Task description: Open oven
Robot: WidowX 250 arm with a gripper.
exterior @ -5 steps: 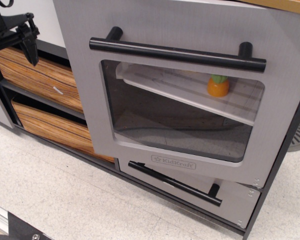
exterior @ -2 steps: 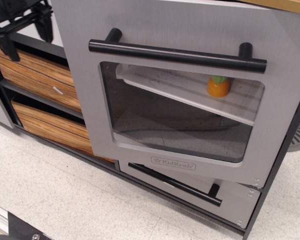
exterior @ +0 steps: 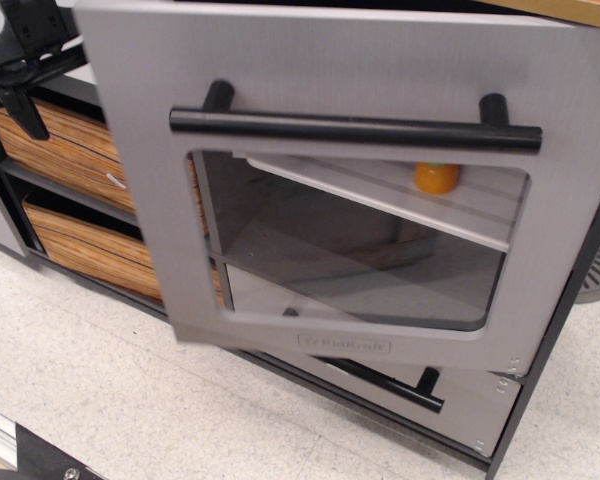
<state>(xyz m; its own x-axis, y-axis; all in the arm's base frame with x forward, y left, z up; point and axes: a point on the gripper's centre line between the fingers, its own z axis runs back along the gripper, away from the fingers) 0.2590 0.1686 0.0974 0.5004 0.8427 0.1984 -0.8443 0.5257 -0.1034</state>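
Swung noticeably further out than a moment ago: the oven point(exterior: 360, 70), its large grey door now tilted away from the cabinet on the left edge and hinged along the right, with the lower left corner overlapping the wood-grain drawers point(exterior: 70, 150) that were already partly covered a second earlier. Blurred at the KidKraft logo point(exterior: 345, 345), which suggests the door is in motion at this instant. Above the clear window sits the long black bar handle point(exterior: 355, 130), untouched by anything visible. Behind the window, on the grey ribbed shelf point(exterior: 380, 195), stands a small orange toy point(exterior: 437, 177), partly hidden by the top edge of the window frame. Below the door, half covered by it, lies the shorter grey drawer point(exterior: 470, 400) with its own black bar. Right beside the door's upper left edge, near the upper corner of the view, sits the gripper point(exterior: 20, 75), dark and partly cropped, shifted from where it was a second ago; cannot tell whether clenched or released, and no contact with the door can be seen from here. Judged from the widening gap, the opening looks well under way but not finished, with more swing likely needed before the interior is fully accessible.
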